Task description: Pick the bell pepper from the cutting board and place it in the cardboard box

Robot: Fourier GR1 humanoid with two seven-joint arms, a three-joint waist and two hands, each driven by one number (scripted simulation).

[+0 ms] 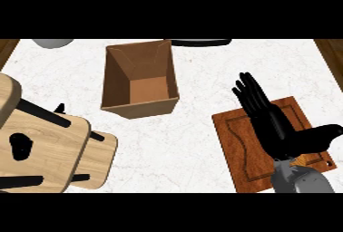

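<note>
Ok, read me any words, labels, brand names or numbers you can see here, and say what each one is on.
None: no text shows anywhere.
Cardboard box: plain brown, no print.
Cutting board: bare wood, only a carved groove.
Wooden knife block: unmarked, dark slots only.
Right hand: plain black.

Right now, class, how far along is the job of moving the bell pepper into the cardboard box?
Done: nothing shows as finished; the cardboard box holds no pepper. In hand: the right hand lies open over the cutting board, fingers straight; a small orange patch by its wrist may be the pepper, though I cannot tell. Left: grasp, carry and place it in the box.
</note>
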